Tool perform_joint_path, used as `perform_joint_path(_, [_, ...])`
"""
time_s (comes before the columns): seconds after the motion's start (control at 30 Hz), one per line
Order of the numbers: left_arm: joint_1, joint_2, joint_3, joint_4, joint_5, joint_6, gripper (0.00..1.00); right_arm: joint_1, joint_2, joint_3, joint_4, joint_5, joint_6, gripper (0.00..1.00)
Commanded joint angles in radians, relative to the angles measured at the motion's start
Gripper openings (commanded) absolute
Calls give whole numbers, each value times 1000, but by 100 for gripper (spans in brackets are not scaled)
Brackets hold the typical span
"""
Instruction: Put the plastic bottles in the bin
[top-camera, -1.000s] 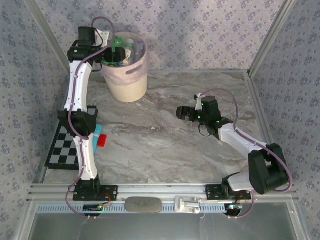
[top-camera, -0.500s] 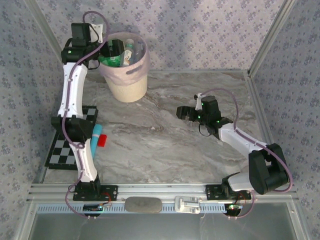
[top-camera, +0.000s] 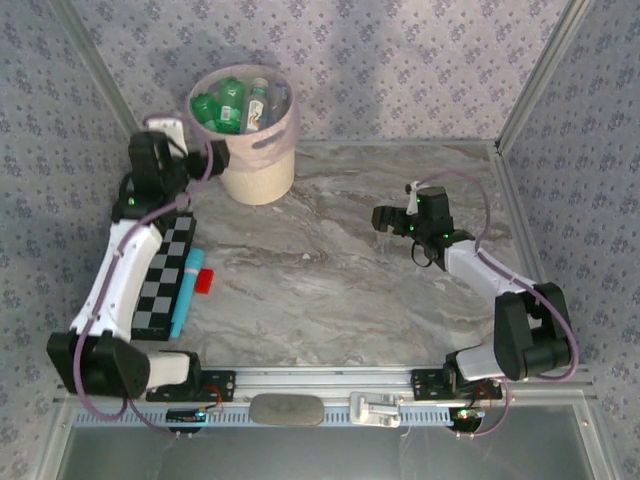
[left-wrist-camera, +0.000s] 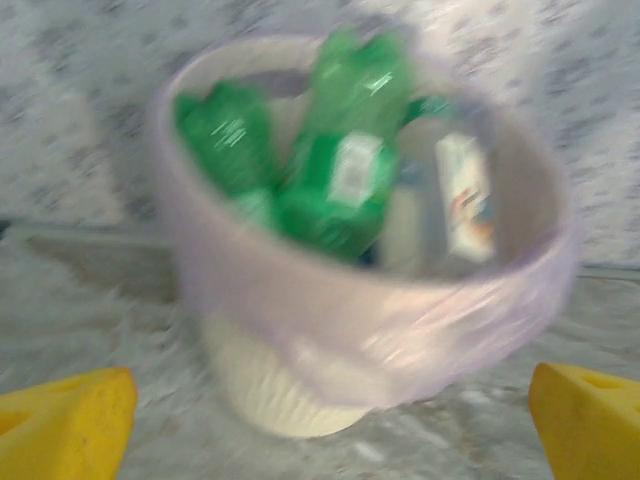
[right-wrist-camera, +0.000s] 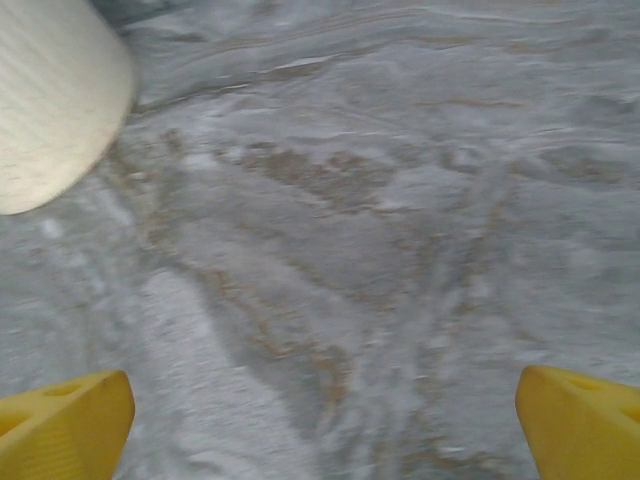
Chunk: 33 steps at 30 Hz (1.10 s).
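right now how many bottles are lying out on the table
0. The plastic bottles I can see all sit inside the bin, far left; the left arm may hide one over the checkerboard.

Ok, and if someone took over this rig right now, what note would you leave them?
Left gripper: open, empty, beside the bin and facing it.
Right gripper: open, empty, above bare table.
Bottles: green and clear ones piled inside the bin.
Done: every bottle I can see is in the bin.
Left: probably nothing. The table holds a red block, cyan stick and checkerboard, which stay put. Check under the left arm before closing out.
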Motion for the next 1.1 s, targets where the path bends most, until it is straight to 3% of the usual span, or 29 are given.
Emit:
perform_joint_path(0.0, [8, -110, -213, 163, -276, -75, 100, -46, 33, 27, -42, 111, -113, 100])
perform_joint_path(0.23, [13, -189, -596, 265, -380, -176, 100, -82, 99, 44, -29, 292, -237, 100])
perform_joint_path(0.47, [13, -58, -637, 395, -549, 9, 100, -77, 230, 34, 54, 402, -323, 100])
perform_joint_path(0.63, [13, 71, -659, 555, -541, 67, 100, -57, 283, 42, 73, 470, -354, 100])
perform_joint_path(0.8, [12, 187, -713, 790, -512, 140, 100, -41, 273, -61, 326, 586, -457, 100])
perform_joint_path(0.93, [17, 223, -746, 918, -422, 202, 100, -65, 233, -88, 313, 526, -404, 100])
perform_joint_path(1.0, [21, 276, -792, 1077, -387, 225, 100, -85, 200, -124, 350, 476, -398, 100])
perform_joint_path(1.07, [40, 249, -785, 1003, -327, 206, 100, -116, 186, -131, 338, 361, -397, 100])
